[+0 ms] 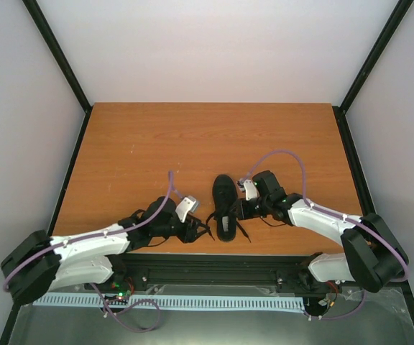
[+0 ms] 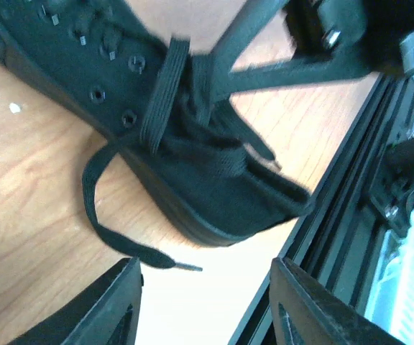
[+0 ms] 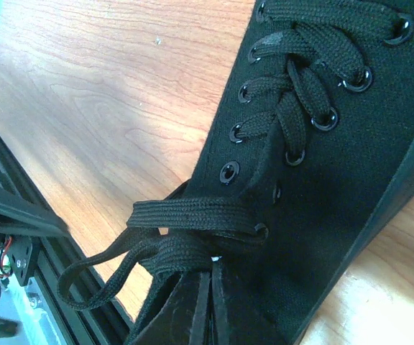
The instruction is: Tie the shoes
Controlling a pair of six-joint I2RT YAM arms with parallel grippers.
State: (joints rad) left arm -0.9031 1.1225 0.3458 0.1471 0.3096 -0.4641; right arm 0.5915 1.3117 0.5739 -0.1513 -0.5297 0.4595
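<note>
The black shoe (image 1: 225, 205) lies near the table's front edge, toe pointing away, laces loose on both sides. My left gripper (image 1: 198, 228) is open and empty just left of the heel. In the left wrist view its fingers (image 2: 106, 309) stand wide apart around bare wood, with a free lace end (image 2: 131, 248) lying close to the left finger and the shoe's heel (image 2: 214, 187) beyond. My right gripper (image 1: 240, 208) is at the shoe's right side. In the right wrist view it (image 3: 210, 277) is shut on a bunch of black lace (image 3: 185, 244) beside the top eyelets (image 3: 228, 172).
The wooden table (image 1: 192, 144) stretches back behind the shoe. A black metal rail (image 1: 214, 262) runs along the near edge, right beside the heel; it shows in the left wrist view (image 2: 351, 187) and the right wrist view (image 3: 13, 208). White walls enclose the table.
</note>
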